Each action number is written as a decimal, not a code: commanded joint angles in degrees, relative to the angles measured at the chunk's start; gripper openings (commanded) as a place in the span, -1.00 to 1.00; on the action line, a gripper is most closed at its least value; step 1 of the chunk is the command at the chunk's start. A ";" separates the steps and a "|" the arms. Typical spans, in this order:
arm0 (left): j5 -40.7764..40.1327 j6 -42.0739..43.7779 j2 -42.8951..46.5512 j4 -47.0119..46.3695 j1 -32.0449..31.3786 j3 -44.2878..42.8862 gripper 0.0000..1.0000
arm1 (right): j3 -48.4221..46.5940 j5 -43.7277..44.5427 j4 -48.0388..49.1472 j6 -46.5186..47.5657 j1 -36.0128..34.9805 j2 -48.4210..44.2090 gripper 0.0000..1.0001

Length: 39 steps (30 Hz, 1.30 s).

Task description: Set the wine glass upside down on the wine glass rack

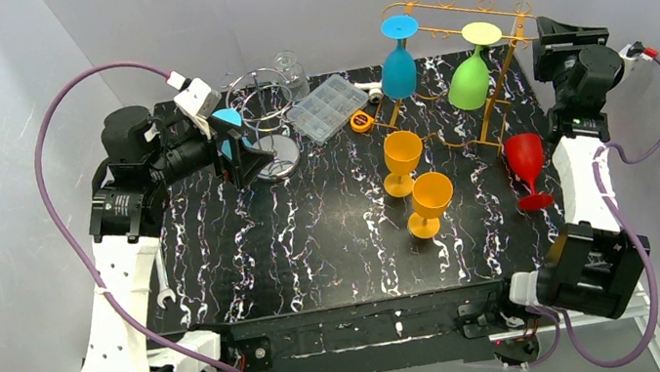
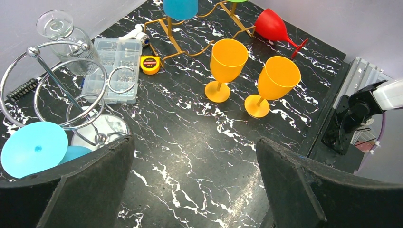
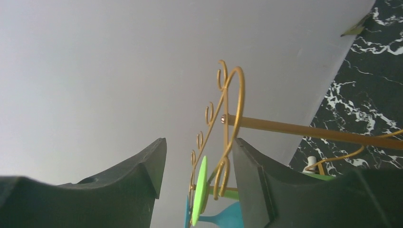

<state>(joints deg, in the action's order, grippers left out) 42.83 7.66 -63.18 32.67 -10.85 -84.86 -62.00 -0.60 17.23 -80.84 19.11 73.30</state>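
The table [image 1: 318, 267] is bare in its near middle and on the left, so there is wide room. Orange glasses [image 1: 402, 155] stand right of centre and a red glass [image 1: 528, 166] lies near the right edge, with a lane between them. The far side is crowded by the silver rack [image 1: 262, 122], box [image 1: 326, 108] and gold rack [image 1: 503, 81].

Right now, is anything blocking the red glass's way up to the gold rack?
Nothing visible stands between them. The red glass lies on its side beside the gold rack, whose end next to the hanging green glass looks free. Only the open right claw hovers there.
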 commanded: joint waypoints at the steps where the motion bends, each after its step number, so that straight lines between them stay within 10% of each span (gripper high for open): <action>1: 0.46 0.42 0.31 0.38 -0.22 -0.30 0.99 | 0.62 2.60 -5.20 1.55 0.66 -2.51 0.25; 23: 1.03 -0.02 -1.52 0.47 -0.22 -3.14 0.99 | -3.89 4.08 5.01 -0.41 1.01 7.26 -0.02; 33: 1.15 -0.63 -2.04 0.56 -0.21 -4.34 0.99 | -2.96 3.95 5.11 -1.25 0.10 7.38 -0.88; 39: 1.29 -0.72 -1.77 0.90 -0.19 -4.46 0.99 | -0.84 7.58 3.26 -0.14 -4.22 4.18 -0.97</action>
<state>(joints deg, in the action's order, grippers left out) 42.89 7.25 -65.36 33.08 -10.85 -87.39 -63.26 5.06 20.12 -82.48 18.09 80.60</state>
